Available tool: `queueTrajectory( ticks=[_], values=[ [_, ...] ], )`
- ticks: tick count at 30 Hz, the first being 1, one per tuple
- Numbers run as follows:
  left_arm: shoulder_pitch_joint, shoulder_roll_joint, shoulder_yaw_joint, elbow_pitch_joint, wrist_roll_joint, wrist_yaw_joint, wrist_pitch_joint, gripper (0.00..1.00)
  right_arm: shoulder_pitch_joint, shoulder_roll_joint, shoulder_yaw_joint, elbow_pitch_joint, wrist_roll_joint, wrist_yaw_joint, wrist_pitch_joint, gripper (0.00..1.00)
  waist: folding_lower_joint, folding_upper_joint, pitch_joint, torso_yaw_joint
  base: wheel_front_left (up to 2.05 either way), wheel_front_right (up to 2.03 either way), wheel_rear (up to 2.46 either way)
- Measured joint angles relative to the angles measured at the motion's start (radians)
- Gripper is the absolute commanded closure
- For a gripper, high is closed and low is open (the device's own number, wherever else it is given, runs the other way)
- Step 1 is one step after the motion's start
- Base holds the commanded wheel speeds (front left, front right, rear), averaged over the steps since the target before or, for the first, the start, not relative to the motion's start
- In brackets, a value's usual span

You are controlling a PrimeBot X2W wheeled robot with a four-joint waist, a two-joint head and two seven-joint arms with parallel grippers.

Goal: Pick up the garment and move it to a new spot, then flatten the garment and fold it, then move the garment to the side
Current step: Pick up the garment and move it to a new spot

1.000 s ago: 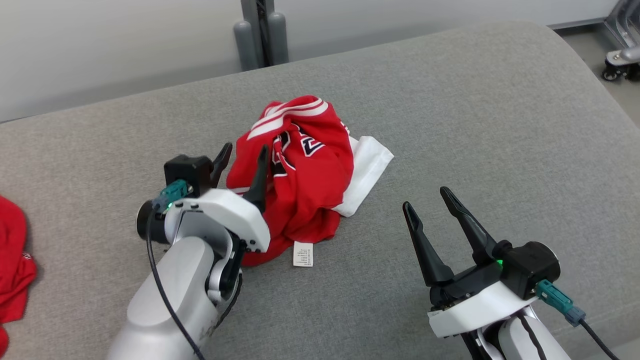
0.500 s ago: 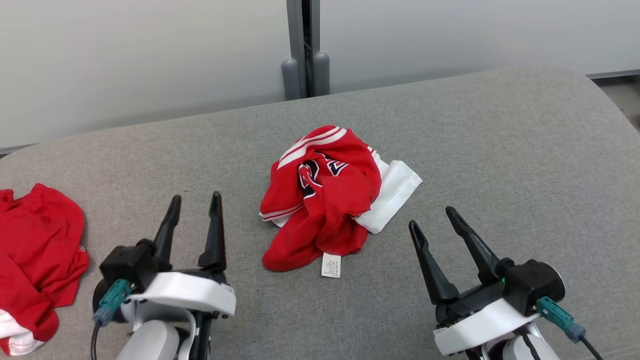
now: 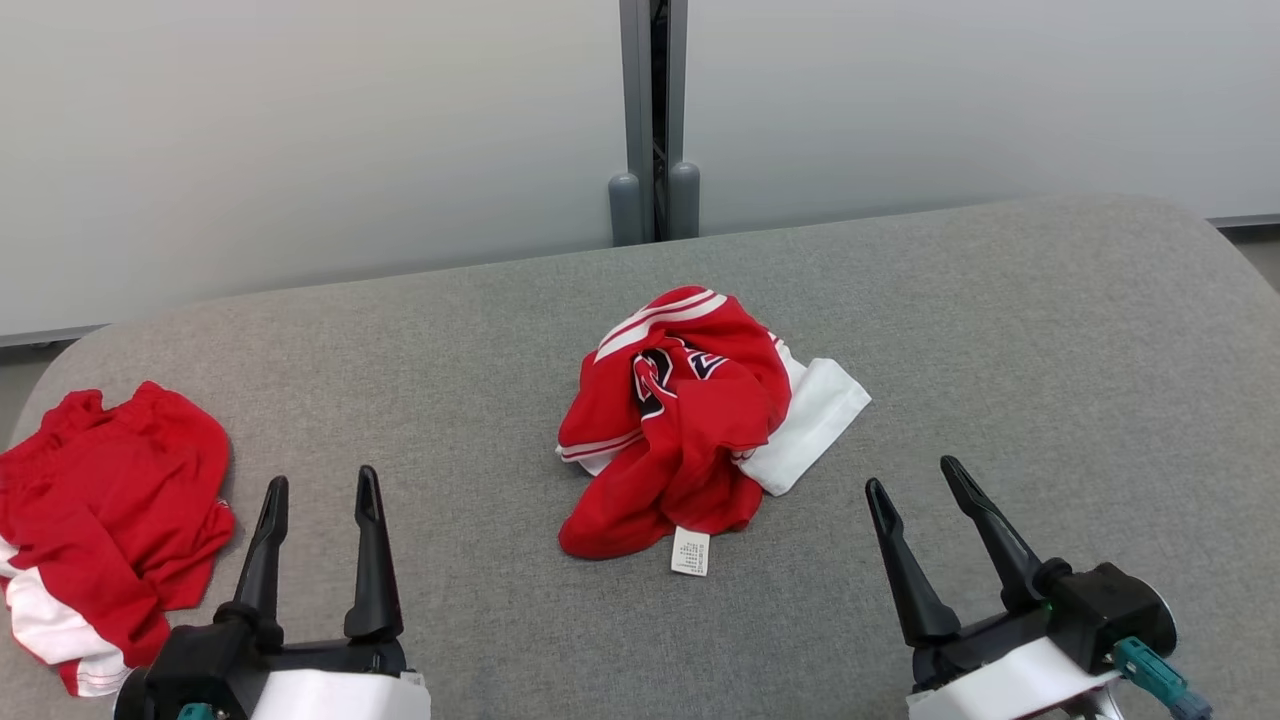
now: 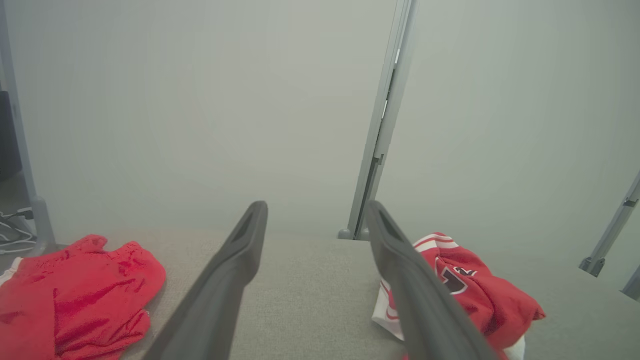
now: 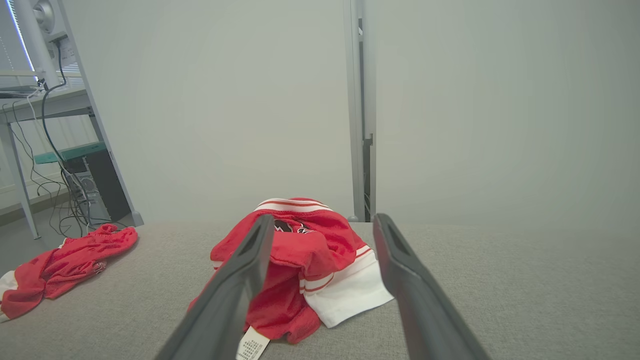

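Crumpled garment [image 3: 690, 420] at centre; flattening likely next, needs edge grabs. Jaws wide, empty: left gripper [image 3: 322, 476] 7 o'clock, right gripper [image 3: 910, 473] 5 o'clock.

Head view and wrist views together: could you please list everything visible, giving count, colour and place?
garment: one, red and white, crumpled at the cushion's middle
care label: one, white, at the garment's near edge
second garment: one, red with white trim, at the cushion's left end
cushion: one, grey, under both garments
wall panels: two, pale grey, behind the cushion
post: one, grey, between the panels
desk: one, pale, far left in the right wrist view
left claw: one, dark, open, lower left
right claw: one, dark, open, lower right
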Motion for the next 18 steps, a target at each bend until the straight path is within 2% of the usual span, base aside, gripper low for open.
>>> queueTrajectory(
  ticks=[2,6,18],
  values=[
    [0.025,-0.004,0.017,-0.023,0.062,-0.014,0.000,0.00,0.016,0.001,-0.017,-0.012,0.000,0.000,0.000,0.00,0.0000,0.0000,-0.010,0.005,0.00,0.00,0.00],
    [0.056,-0.022,0.051,-0.049,0.107,-0.028,0.000,0.00,0.037,-0.001,-0.034,-0.028,-0.008,0.000,0.000,0.00,0.0000,0.0000,-0.023,0.014,0.00,0.00,0.00],
    [0.130,-0.054,0.118,0.050,0.131,-0.085,0.000,0.00,0.074,0.000,-0.035,-0.038,-0.027,0.000,0.000,0.00,0.0000,0.0000,-0.030,0.025,0.00,0.00,0.00]
  ],
)
